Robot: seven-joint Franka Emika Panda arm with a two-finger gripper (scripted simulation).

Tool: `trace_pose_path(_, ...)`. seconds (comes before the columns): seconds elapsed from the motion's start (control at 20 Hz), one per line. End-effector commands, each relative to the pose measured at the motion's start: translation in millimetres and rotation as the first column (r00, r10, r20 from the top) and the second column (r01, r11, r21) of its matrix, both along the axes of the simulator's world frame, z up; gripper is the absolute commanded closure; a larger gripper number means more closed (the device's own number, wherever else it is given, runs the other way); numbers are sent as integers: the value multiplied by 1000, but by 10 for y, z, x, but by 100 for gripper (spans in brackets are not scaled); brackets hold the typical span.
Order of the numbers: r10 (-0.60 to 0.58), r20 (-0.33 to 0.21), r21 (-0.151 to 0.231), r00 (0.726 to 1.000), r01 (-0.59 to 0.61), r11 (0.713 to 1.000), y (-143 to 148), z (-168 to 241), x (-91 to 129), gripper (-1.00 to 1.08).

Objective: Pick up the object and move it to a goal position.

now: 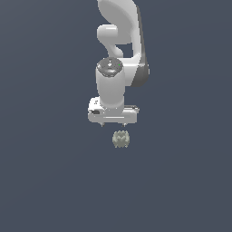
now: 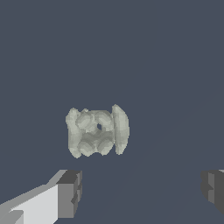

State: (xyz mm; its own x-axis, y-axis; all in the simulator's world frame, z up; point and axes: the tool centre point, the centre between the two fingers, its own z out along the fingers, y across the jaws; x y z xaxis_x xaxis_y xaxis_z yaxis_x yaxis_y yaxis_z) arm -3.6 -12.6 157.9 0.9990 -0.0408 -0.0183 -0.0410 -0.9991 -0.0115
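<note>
exterior view: my arm (image 1: 118,41) comes down from the top of frame, white w/ grey joint bands, wrist pointing down. gripper (image 1: 113,123) sits under the white hand body; only two short finger stubs show below it, set well apart. the object (image 1: 121,138) is just below the hand, slightly toward the exterior view's right of centre, small, lumpy, grey-beige w/ olive tint. narrower than the hand body. a gap shows between stubs and object, no contact. surface around is plain dark blue-grey.

wrist view: object (image 2: 97,131) lies mid-frame, roundish, knobbly, a small dark pit near its centre, a flatter disc-like lobe on one side. my fingertips (image 2: 70,194) show as grey blocks at the frame edge, one each side, spread wide w/ bare floor between. gripper (image 2: 142,190) is wide open, holding nothing. object sits beyond the tips, not between them, apart from both.
</note>
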Motion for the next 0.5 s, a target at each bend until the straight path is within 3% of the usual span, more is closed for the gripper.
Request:
trace_pose_path(0.0,-1,0,1,1000,1,1000,5,0,0,-92)
trace_pose_path(0.45,-55,0,0,999,55,999,15,-10,8,-92)
